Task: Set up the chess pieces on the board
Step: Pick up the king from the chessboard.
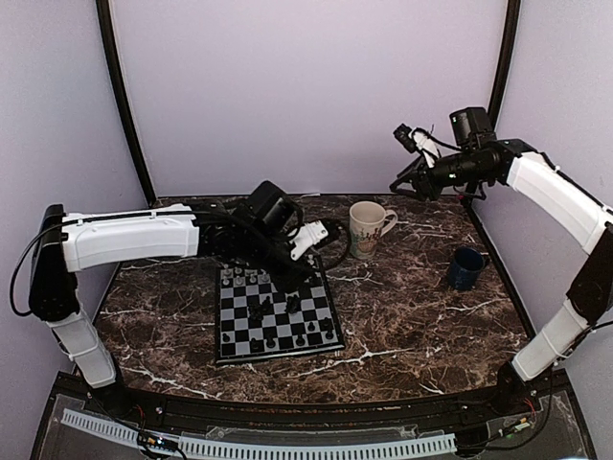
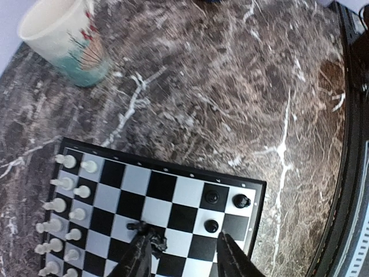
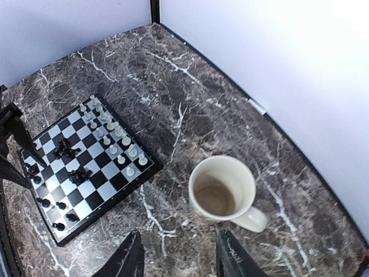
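- On the dark marble table [image 1: 412, 316], left of centre: the board [image 1: 239, 311], lying flat.
- Far edge of the board: white pieces [image 1: 244, 278] in two neat rows, upright as far as the left wrist view shows.
- Near edge: black pieces [image 1: 278, 341] in a loose row with gaps. A few more black ones are bunched mid-board; cannot tell whether they are standing or tipped.
- Left gripper [image 2: 183, 236]: well above the board, jaws apart, only bare squares between the fingers, nothing clamped.
- One black piece [image 2: 149, 235] shows right by the tip of one left finger in the left wrist view, but is well below it, not touching.
- Three other black ones stand in the board corner just beyond those fingers.
- Right gripper [image 3: 179, 235]: high in the air at the far right, well apart from the board, jaws apart and holding nothing. Its camera looks down on the cream mug.
- Cream mug [image 1: 369, 228]: upright, just beyond the board's far right corner, not touching it.
- Blue mug [image 1: 466, 268]: upright, well to the right of the board.
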`<state>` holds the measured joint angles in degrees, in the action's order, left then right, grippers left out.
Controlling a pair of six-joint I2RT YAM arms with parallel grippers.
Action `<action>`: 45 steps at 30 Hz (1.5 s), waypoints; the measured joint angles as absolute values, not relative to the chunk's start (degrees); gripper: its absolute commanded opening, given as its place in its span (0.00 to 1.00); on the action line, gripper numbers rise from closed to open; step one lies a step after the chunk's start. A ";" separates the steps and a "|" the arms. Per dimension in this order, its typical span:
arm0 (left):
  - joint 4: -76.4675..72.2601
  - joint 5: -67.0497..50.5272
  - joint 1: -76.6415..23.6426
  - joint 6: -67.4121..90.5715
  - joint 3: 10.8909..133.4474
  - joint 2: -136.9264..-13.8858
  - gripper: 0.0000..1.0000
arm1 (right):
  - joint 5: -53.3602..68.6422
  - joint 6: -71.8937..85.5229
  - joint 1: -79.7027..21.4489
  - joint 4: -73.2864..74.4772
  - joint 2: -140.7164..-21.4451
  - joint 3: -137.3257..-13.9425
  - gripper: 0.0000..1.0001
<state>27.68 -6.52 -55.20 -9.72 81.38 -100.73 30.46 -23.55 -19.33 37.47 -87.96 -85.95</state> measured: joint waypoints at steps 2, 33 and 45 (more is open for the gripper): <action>26.33 -4.60 -54.74 -8.34 81.38 -97.69 0.67 | 29.08 -23.46 -19.33 38.06 -87.96 -89.54 0.85; 20.84 3.14 -45.95 14.90 70.78 -99.50 0.46 | 41.12 -22.17 -20.23 28.49 -87.77 -64.45 0.58; 27.18 0.05 -50.39 15.70 73.87 -106.54 0.40 | 42.68 -22.72 -20.21 28.21 -88.07 -64.31 0.57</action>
